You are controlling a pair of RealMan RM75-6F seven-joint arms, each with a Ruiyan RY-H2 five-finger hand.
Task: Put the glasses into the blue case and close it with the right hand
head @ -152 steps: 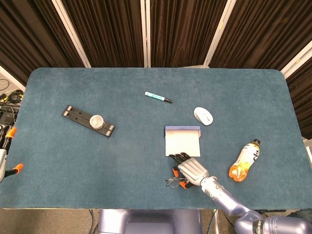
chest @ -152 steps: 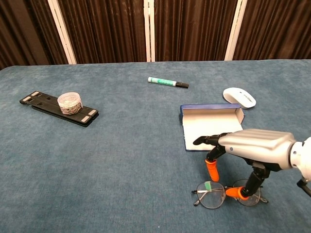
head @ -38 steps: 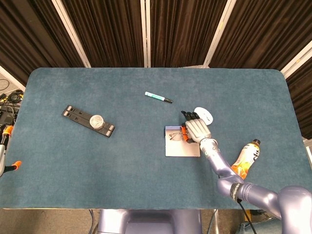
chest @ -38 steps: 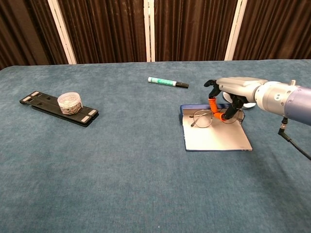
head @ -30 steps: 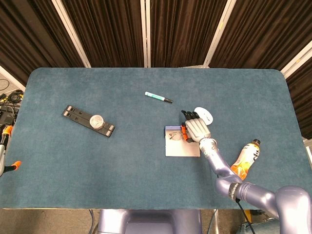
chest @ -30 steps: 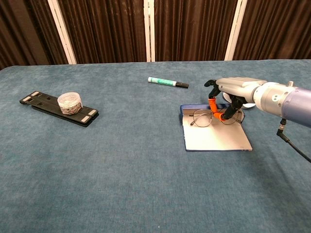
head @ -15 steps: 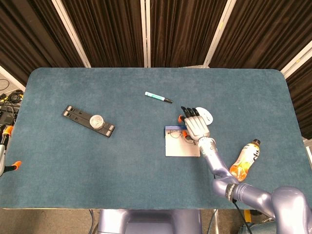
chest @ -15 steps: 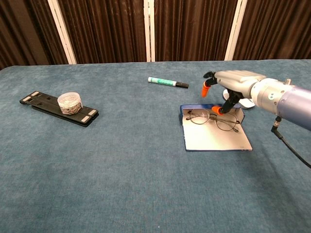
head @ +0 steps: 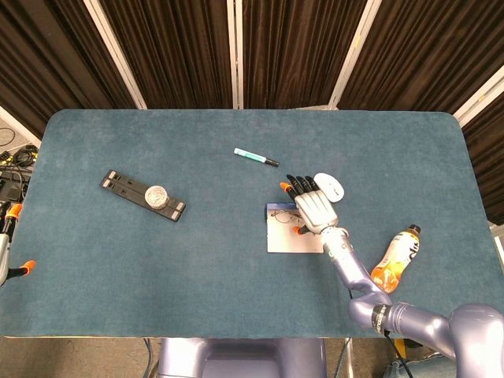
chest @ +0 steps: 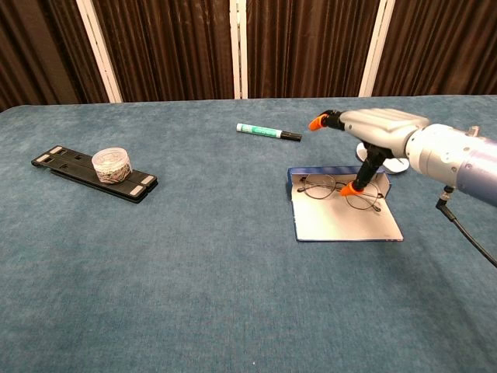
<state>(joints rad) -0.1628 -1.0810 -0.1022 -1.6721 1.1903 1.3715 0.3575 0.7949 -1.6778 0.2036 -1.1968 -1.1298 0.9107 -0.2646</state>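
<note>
Right hand [head: 313, 208] covers right half of glasses [head: 282, 215] and part of blue case [head: 285, 239] in head view; thumb-to-glasses contact unclear; left hand at far left edge.

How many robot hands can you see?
2. Both hands show, the right one open above the glasses lying in the blue case. The left hand is at the far left edge of the head view.

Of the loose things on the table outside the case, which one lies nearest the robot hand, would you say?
The white computer mouse, just beyond the right robot hand; the green marker, orange bottle and black stand lie further off.
</note>
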